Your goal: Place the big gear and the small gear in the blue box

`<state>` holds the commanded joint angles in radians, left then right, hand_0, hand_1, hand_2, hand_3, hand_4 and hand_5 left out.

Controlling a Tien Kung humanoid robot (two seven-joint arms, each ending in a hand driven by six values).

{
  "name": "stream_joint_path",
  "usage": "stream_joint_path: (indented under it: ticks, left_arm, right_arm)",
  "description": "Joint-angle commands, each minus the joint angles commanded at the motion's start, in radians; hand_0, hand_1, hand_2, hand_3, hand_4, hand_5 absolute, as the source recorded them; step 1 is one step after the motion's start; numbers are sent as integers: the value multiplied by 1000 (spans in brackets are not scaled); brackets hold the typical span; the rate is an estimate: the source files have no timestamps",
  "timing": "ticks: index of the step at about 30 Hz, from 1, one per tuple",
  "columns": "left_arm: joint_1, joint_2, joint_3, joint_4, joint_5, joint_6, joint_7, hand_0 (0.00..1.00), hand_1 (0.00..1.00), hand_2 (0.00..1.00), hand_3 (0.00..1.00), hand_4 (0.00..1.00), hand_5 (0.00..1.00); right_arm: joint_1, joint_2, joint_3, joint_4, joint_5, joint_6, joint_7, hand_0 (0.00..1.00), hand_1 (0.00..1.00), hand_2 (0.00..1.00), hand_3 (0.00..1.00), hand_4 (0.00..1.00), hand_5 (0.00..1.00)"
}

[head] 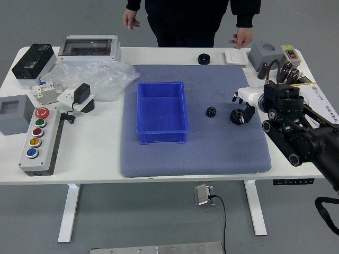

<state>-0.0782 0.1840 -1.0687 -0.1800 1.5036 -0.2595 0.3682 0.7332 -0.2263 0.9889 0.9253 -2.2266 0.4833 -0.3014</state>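
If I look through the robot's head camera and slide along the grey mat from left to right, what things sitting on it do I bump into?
Blue box → small gear → big gear.

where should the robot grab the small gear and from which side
The small gear is probably best pinched by opposite sides of its toothed rim, from straight above: it looks flat on the mat, with nothing touching its edges.
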Motion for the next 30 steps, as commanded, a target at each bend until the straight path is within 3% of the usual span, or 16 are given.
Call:
stream_joint_path:
  ticks: [23, 29, 30]
  left_arm:
    - [-1, -5, 2, 0, -6, 1, -1, 856, 844, 847, 854, 765, 398]
    - [-2, -6, 2, 0, -6, 1, -1, 856, 843, 848, 854, 765, 398]
    - [-2, -6, 2, 0, -7, 1, -1, 856, 845, 847, 854, 765, 398]
  right_arm:
    - [-22, 15, -12, -22, -20, -57, 0, 781, 717, 756, 817, 785, 40]
    - [-26, 17, -17, -26, -31, -73, -2, 757, 697, 731, 788, 783, 35]
    - [-27, 18, -18, -27, -34, -77, -2, 708, 650, 698, 744, 777, 27]
